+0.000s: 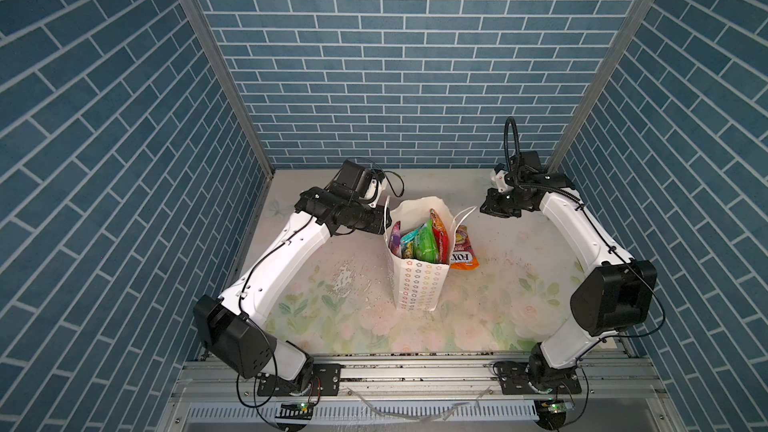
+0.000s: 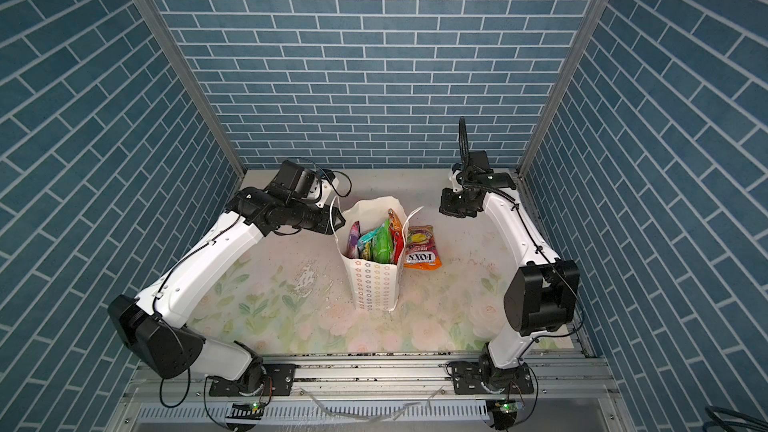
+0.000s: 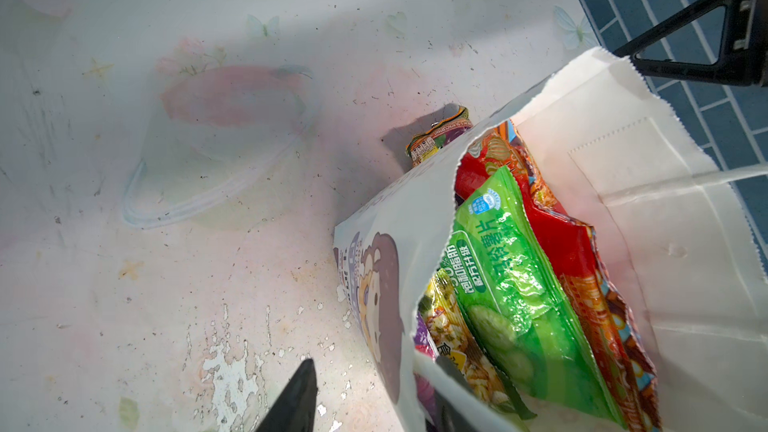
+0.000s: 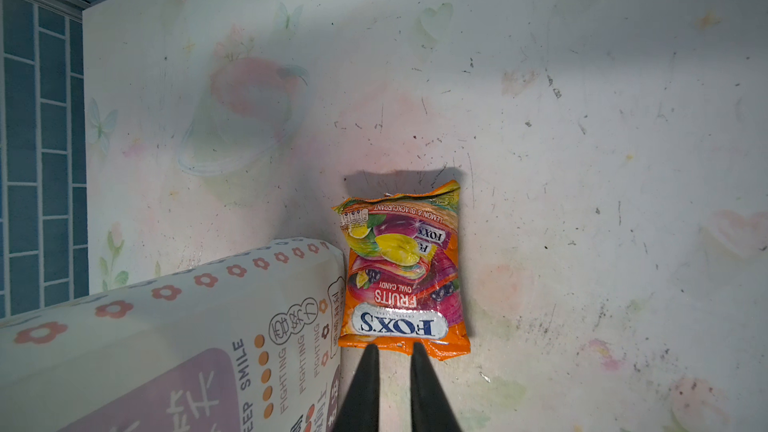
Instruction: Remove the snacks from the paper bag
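Two white-and-black robot arms rise from a metal rail at the front edge of a worn, floral-printed table (image 1: 332,276). In the middle of the table stands one tall white paper bag (image 1: 419,284), upright and open. Its matte sides carry rows of small coloured flower rings, with a cartoon face (image 3: 382,284) on one side. Its two white cord handles (image 1: 466,214) flop outward. Five glossy, crinkled plastic packets stand on edge inside it: a purple packet (image 1: 395,238), a teal packet (image 1: 409,236), a yellow packet (image 3: 451,334), a large green packet (image 1: 424,243) and a large red packet (image 1: 441,241). One flat, rectangular orange FOX'S packet (image 1: 464,257) lies on the table just beside the bag, on the right. The left gripper (image 3: 374,367) straddles the bag's rim with its black fingers spread, one outside the paper and one inside. Farther back, the right gripper (image 4: 395,347) hangs apart from the orange packet. Its tapered fingers are parted by a slim gap and hold nothing. Blue brick-pattern walls enclose the scene.
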`<action>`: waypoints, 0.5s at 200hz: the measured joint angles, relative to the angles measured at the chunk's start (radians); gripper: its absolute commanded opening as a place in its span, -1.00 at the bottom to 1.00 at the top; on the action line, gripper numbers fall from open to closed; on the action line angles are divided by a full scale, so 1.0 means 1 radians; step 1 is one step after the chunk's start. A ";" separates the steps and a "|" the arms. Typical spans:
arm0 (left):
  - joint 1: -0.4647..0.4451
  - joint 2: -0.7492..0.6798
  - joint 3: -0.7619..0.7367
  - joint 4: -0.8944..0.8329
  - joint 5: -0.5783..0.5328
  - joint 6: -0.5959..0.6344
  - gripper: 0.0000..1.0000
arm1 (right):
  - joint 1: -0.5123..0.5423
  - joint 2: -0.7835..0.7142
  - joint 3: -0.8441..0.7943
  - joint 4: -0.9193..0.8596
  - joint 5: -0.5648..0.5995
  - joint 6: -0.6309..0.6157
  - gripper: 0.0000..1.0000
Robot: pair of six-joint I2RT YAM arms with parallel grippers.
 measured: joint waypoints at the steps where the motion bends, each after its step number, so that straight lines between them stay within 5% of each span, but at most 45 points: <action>1: 0.000 0.001 0.000 0.000 0.000 0.000 -0.16 | 0.000 -0.001 0.000 0.000 -0.002 0.000 -0.67; 100: -0.002 0.137 0.128 -0.028 0.027 0.034 -1.00 | 0.102 -0.014 -0.130 -0.117 -0.116 0.028 -0.79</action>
